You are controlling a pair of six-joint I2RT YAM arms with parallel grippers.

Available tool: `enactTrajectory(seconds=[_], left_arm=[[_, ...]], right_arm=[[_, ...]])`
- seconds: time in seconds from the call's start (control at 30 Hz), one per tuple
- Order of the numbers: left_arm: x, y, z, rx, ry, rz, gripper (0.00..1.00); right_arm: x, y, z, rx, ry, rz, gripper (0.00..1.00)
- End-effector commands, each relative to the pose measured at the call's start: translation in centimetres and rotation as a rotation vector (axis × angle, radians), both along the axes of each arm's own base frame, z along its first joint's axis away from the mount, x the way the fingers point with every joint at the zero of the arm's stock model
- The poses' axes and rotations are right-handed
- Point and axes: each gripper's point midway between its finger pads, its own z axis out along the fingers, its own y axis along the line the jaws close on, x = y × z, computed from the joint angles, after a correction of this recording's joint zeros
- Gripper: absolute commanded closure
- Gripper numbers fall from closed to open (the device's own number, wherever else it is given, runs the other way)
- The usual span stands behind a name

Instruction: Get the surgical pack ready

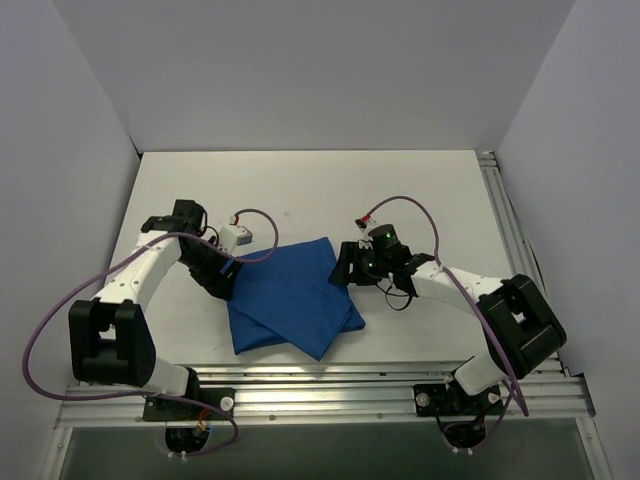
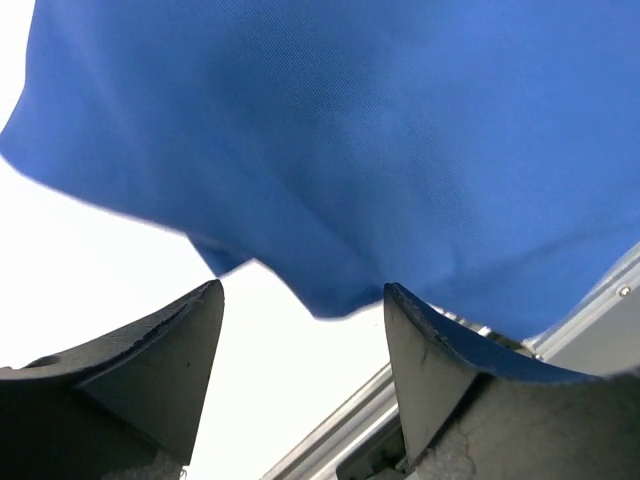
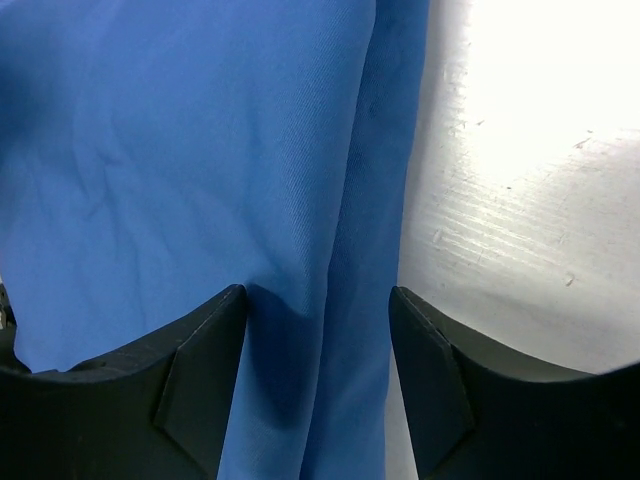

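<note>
White table (image 1: 400, 190) lies under the folded blue parcel (image 1: 290, 295). The left gripper (image 1: 226, 275) is at the parcel's left edge and the right gripper (image 1: 347, 265) at its right edge. Both jaws stand wide, gripping nothing.

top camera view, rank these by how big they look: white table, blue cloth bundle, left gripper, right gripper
1. white table
2. blue cloth bundle
3. left gripper and right gripper: these look about alike, both dark and at the cloth's edges, so there is no ranking between them

Folded royal-blue parcel (image 1: 293, 295) lies flat, not fully wrapped.
</note>
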Motion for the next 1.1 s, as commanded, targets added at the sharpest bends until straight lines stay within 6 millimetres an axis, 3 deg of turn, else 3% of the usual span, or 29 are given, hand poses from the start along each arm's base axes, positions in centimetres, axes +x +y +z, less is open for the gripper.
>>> enactTrajectory(seconds=[0.0,0.3,0.47,0.6,0.73,0.77,0.83,0.9,0.97,1.0,1.07], left_arm=[[-0.8,0.5,1.6,0.022,-0.027,-0.023,0.25],[-1.0,0.8,-4.5,0.066,0.101,0.036,0.26],[0.3,0.9,-5.6,0.077,0.071,0.061,0.28],[1.7,0.8,-5.9,0.084,0.044,0.081,0.33],[4.4,1.1,-5.9,0.113,-0.013,0.101,0.39],[5.5,1.3,-5.9,0.131,-0.030,0.104,0.39],[7.0,1.5,-5.8,0.146,-0.058,0.114,0.39],[9.0,2.0,-5.6,0.177,-0.091,0.129,0.39],[10.6,2.4,-5.6,0.199,-0.120,0.141,0.39],[11.7,2.4,-4.9,0.196,-0.148,0.145,0.39],[12.3,2.2,-4.3,0.177,-0.161,0.137,0.39]], right_arm=[[-0.7,-0.1,-0.4,0.010,-0.008,0.041,0.45],[-1.1,1.0,-3.3,0.045,0.031,0.087,0.45],[-1.5,1.4,-3.5,0.110,0.022,0.081,0.48],[-1.3,1.6,-4.1,0.137,0.034,0.052,0.61],[1.2,2.1,-3.6,0.158,0.002,-0.002,0.71],[2.7,2.8,-2.5,0.176,-0.033,-0.006,0.74],[4.7,2.7,-2.6,0.155,-0.056,-0.036,0.76],[7.4,3.3,-1.2,0.159,-0.109,-0.052,0.77],[9.6,2.8,-1.7,0.134,-0.124,-0.085,0.78],[11.2,3.2,-0.5,0.151,-0.160,-0.093,0.77],[12.6,3.0,-0.8,0.148,-0.160,-0.098,0.70]])
